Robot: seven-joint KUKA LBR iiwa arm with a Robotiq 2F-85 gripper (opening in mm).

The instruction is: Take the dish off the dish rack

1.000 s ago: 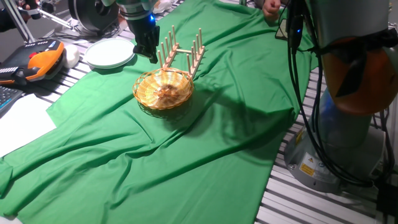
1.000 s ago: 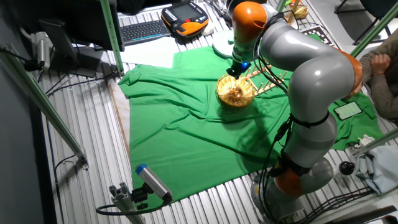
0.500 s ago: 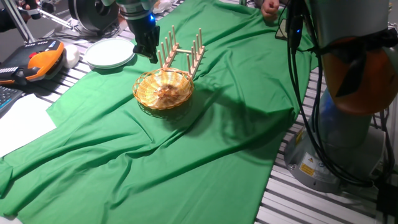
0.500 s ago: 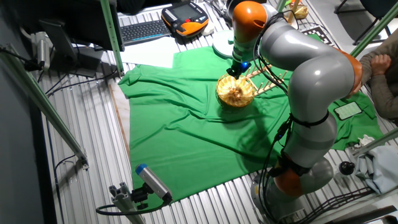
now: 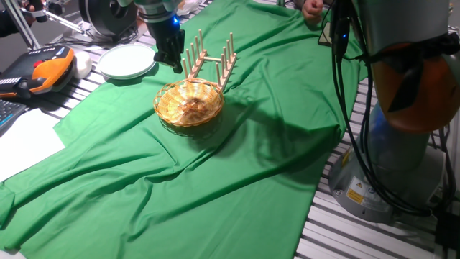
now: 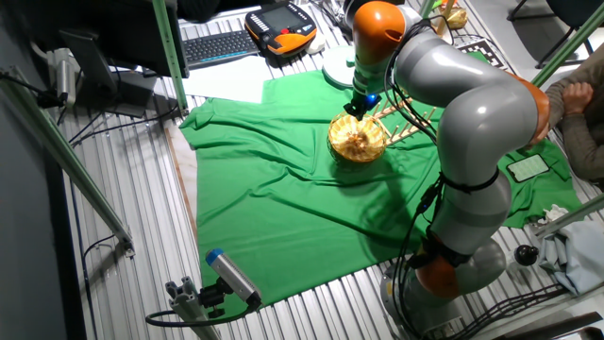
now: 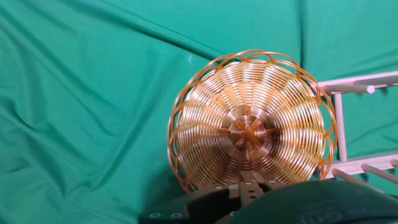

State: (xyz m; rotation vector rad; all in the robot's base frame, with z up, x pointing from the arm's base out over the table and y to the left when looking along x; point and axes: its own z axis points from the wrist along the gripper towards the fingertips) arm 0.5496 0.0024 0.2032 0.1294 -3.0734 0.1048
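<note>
From the hand view, the claw (image 7: 249, 186) is appearing only as a dark edge at the bottom, so it is not possible to tell if its fingers are spread or pressed together. Just under it, the dish (image 7: 252, 124) is lying flat and open side up on the green cloth (image 7: 93, 93) that is covering the counter. The rim of the dish is reaching to the end of the dish rack (image 7: 360, 124), and whether the two are touching or only overlapping in the view is not clear.

In one fixed view, the dish (image 5: 189, 104) is sitting on the cloth in front of the dish rack (image 5: 212, 61), and the claw (image 5: 171, 57) is hanging above the far rim, close beside the upright pegs. Behind it, the white plates (image 5: 127, 61) are resting near the edge of the cloth.

The dish is seeming already off the pegs, so the task is looking almost done. Some risks are remaining. If the claw is going down or sideways, it could be hitting the pegs and pushing the light rack. If the dish is being dragged, the loose cloth could be folding and the open weave could be catching on a peg, tipping the rack.
</note>
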